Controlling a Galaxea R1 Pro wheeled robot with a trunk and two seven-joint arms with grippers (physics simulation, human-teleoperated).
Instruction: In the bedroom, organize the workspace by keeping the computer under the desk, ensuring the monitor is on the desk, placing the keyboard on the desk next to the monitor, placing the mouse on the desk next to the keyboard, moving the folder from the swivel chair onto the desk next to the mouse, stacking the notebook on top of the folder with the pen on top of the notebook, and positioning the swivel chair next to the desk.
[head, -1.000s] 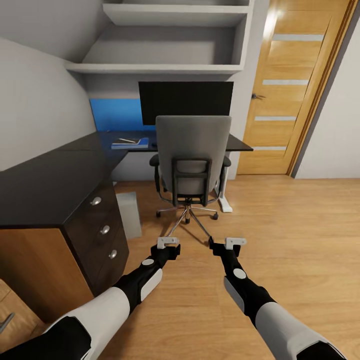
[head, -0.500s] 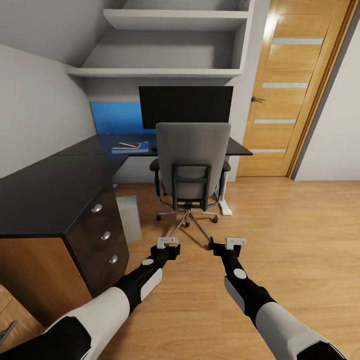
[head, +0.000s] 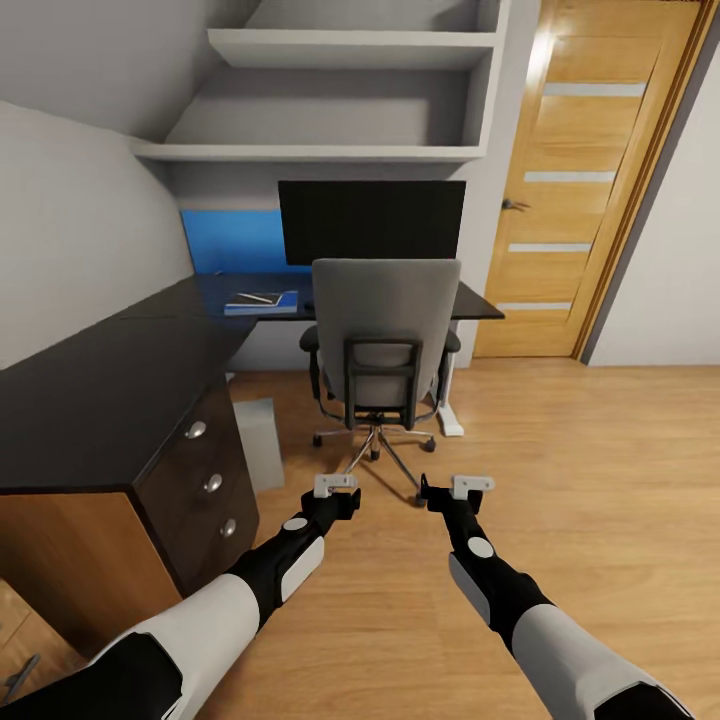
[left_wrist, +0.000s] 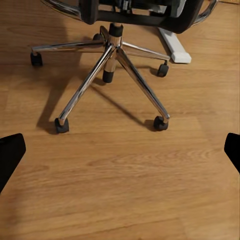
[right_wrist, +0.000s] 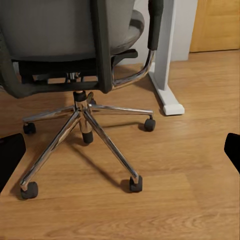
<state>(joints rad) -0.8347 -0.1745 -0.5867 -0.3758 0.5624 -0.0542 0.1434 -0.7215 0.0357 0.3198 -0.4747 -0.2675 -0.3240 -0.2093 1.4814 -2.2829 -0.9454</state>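
The grey swivel chair (head: 385, 320) stands with its back to me in front of the black desk (head: 478, 298), hiding part of the desktop. A black monitor (head: 372, 220) stands on the desk behind it. Left of the chair a blue notebook (head: 262, 301) lies on the desk with a pen (head: 262, 296) on top. A grey computer tower (head: 258, 428) stands on the floor under the desk. My left gripper (head: 336, 488) and right gripper (head: 470, 487) hang open over the floor, short of the chair's chrome base (left_wrist: 114, 55) (right_wrist: 82, 116). Keyboard, mouse and folder are hidden.
A dark drawer cabinet (head: 190, 450) with round knobs stands close at my left. Grey shelves (head: 320, 150) hang over the desk. A wooden door (head: 590, 180) is at the right. The desk's white leg (right_wrist: 165, 75) stands beside the chair base on wood floor (head: 600, 480).
The whole view has shifted slightly: desk, chair and cabinet sit a little lower and farther in the picture, so the camera moved. My arms hold the same pose.
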